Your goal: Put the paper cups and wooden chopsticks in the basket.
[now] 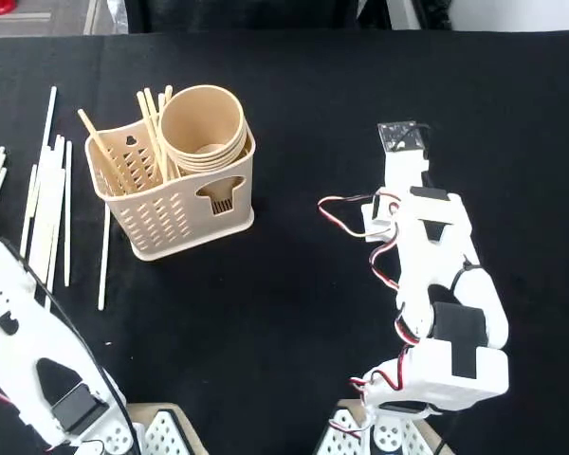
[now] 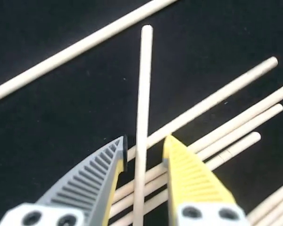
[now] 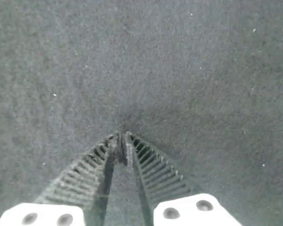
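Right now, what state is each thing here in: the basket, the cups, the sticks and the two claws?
Basket: upright, partly filled.
Paper cups: stacked, upright inside the basket.
Chopsticks in basket: standing, leaning beside the cups.
Loose chopsticks: lying flat on the table.
Left gripper: open, astride a single chopstick.
Right gripper: shut, empty.

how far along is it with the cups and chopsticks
Done: the stacked paper cups and several chopsticks stand in the basket. In hand: the left gripper is open astride one chopstick, not yet clamped. Left: the loose chopsticks lying on the table beside the basket. The right gripper is shut, holding nothing.
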Robot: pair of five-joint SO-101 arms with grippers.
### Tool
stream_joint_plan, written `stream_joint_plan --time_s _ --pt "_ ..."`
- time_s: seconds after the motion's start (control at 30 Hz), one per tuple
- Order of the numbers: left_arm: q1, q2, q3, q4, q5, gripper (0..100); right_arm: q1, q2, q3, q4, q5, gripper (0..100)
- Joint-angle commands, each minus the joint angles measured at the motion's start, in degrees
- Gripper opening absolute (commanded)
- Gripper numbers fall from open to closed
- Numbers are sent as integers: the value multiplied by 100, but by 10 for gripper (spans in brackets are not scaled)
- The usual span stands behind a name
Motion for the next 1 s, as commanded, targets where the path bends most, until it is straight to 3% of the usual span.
stream_joint_plan --time_s 0.0,0.23,0.6,0.73,0.97 --pt "31 316 -1024 413 62 35 44 -66 -40 -70 44 12" --pt "127 387 -2009 1037 62 29 44 -66 -40 -70 44 12" --pt "620 -2207 -1851 2312 62 28 44 -66 -40 -70 44 12" --pt "549 -3534 -840 2312 62 28 44 -66 -40 -70 44 12" --pt "910 -6655 2756 2207 9 29 44 -66 -40 -70 44 12"
